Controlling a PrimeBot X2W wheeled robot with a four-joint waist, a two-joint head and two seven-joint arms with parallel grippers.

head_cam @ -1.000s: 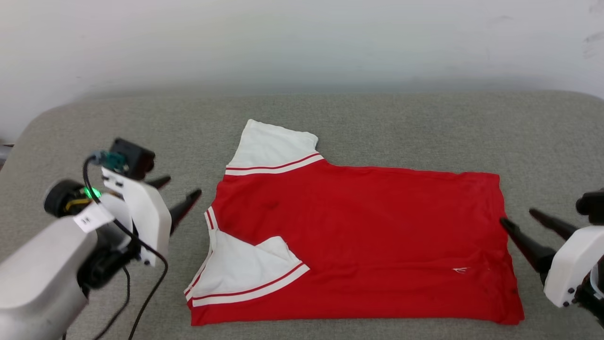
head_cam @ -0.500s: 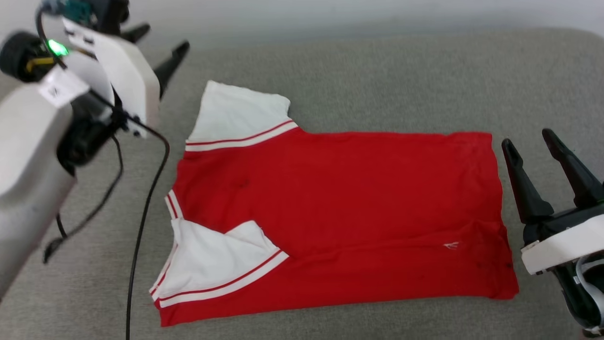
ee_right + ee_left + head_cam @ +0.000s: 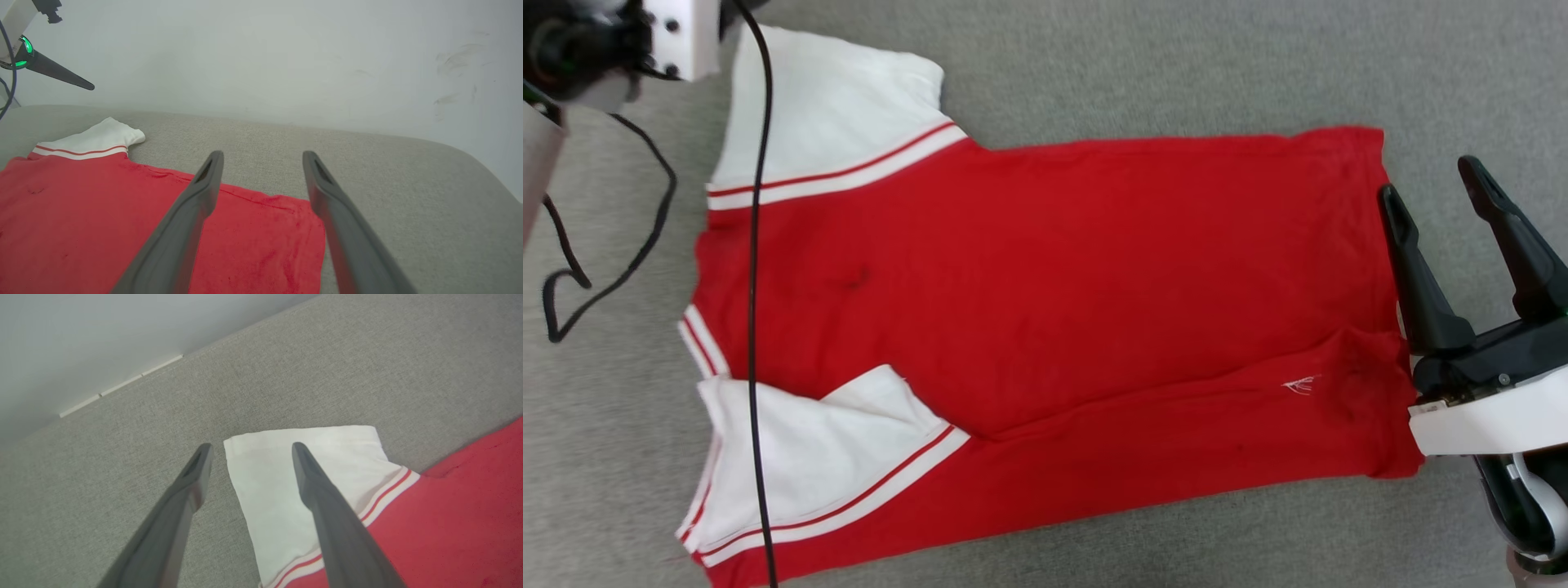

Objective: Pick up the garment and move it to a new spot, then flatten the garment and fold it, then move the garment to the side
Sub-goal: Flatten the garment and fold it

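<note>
1. My left hand (image 3: 252,446), fingers wide and empty, hovers above the far white sleeve of the garment (image 3: 449,539).
2. My right hand (image 3: 1429,177), equally wide, hangs just beside the hem.
3. The garment lies spread across the grey bench (image 3: 1176,65).

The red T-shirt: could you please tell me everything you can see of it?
The T-shirt is red cloth with white sleeves, red-and-white striped trim and a white logo near the hem. It lies flat on the grey fabric surface, collar to the left, near sleeve folded onto the body, far sleeve spread. Nothing grips it.
</note>
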